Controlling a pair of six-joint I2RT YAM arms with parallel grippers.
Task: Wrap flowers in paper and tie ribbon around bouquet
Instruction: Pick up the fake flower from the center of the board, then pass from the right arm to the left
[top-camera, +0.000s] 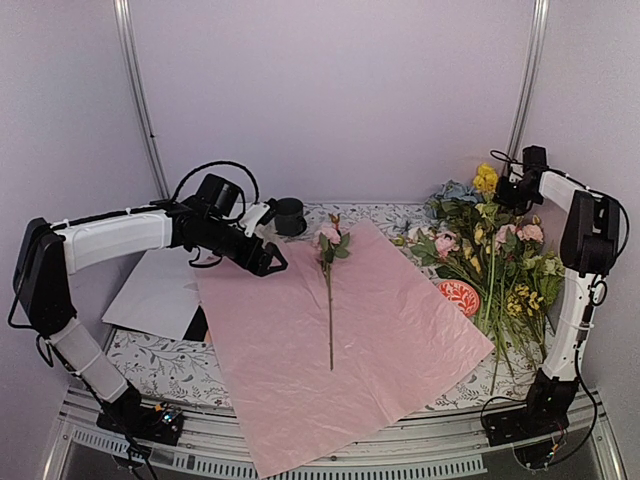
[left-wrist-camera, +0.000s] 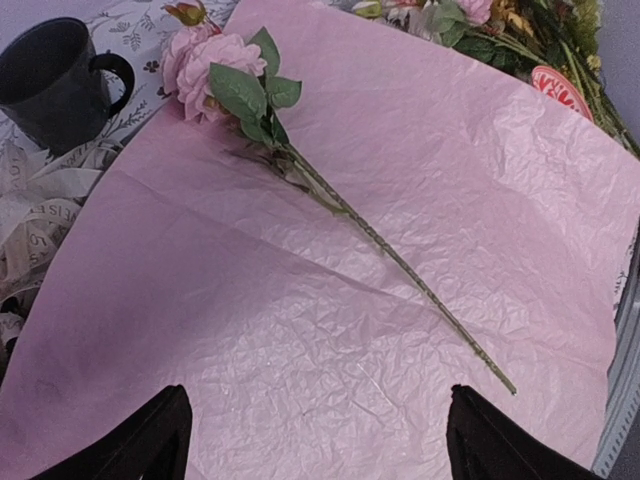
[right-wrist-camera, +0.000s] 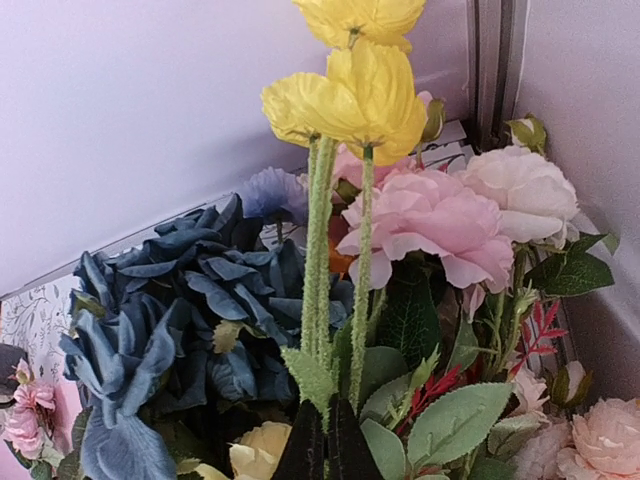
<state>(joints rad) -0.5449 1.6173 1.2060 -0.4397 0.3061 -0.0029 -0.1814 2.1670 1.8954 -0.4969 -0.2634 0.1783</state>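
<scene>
The pink paper (top-camera: 340, 340) (left-wrist-camera: 300, 300) lies spread flat on the table. One long-stemmed pink flower (top-camera: 329, 240) (left-wrist-camera: 205, 65) rests on it, stem toward me. My left gripper (top-camera: 275, 262) (left-wrist-camera: 312, 400) hovers open over the paper's far-left part, nothing between its fingers (left-wrist-camera: 160, 435). The flowers are heaped at the right: yellow blooms (top-camera: 485, 180) (right-wrist-camera: 350, 95), a blue head (right-wrist-camera: 180, 310) and pink blooms (right-wrist-camera: 430, 220). My right gripper (top-camera: 505, 192) (right-wrist-camera: 332, 405) is shut on the fuzzy green stems of the yellow blooms. Bunched cream ribbon (left-wrist-camera: 40, 210) lies left of the paper. No bouquet is in view.
A dark mug (top-camera: 290, 215) (left-wrist-camera: 50, 80) stands at the paper's far-left corner. A flat white sheet (top-camera: 155, 290) lies under my left arm. A red-and-white round tag (top-camera: 460, 297) sits by the flower heap. A floral cloth (top-camera: 150, 355) covers the table; walls close in behind and right.
</scene>
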